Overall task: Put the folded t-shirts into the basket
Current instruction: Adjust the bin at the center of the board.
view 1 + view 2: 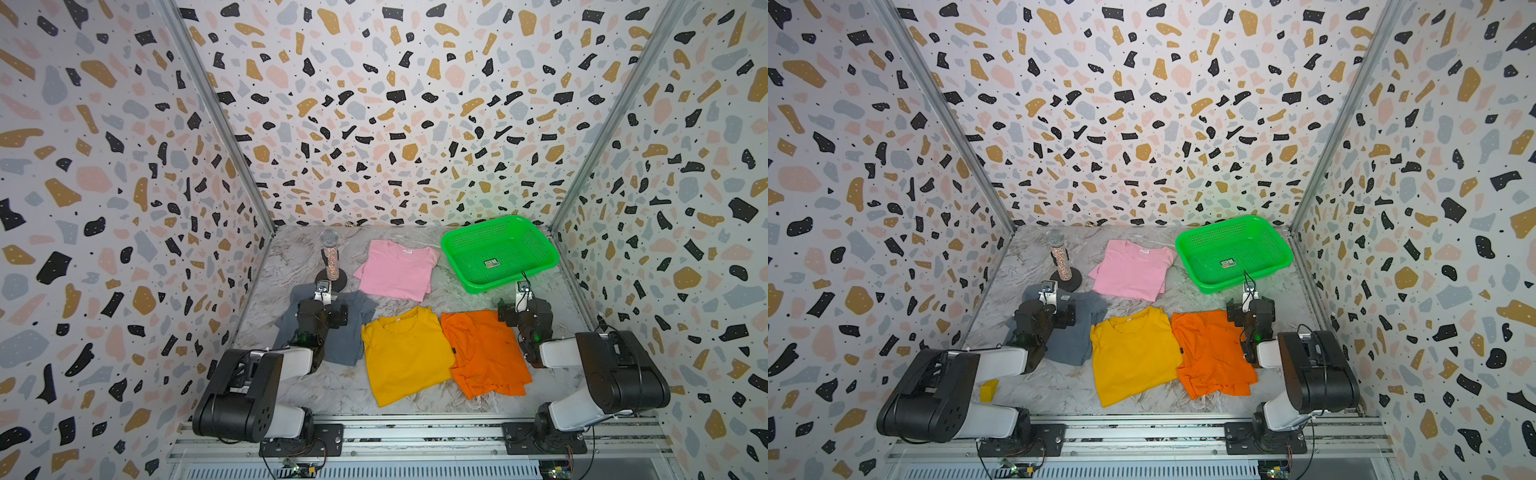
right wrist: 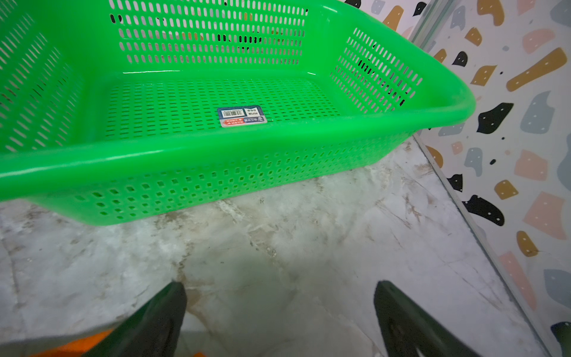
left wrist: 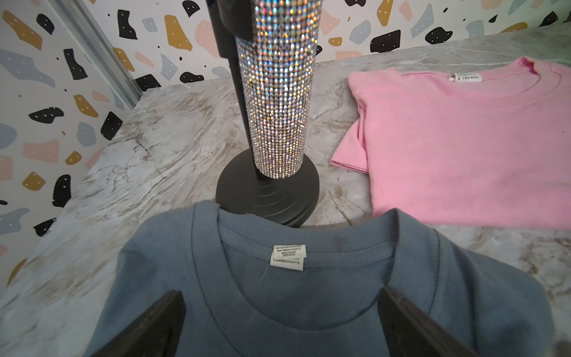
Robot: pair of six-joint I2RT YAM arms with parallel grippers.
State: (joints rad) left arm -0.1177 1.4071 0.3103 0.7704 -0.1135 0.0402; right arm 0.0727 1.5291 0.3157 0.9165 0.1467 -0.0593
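Four folded t-shirts (image 1: 405,353) lie flat, visible collars (image 1: 397,321) toward the back wall (image 1: 395,124).

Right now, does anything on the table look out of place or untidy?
Yes. A glittery microphone on a black stand sits among the shirts, its base right at the collar of the grey shirt. The orange shirt is rumpled, unlike the neater yellow shirt.

Overhead stereo pair — close wrist views

Black-white arms (image 1: 249,386), black left hand (image 3: 281,295) (green LEDs (image 1: 306,337)).
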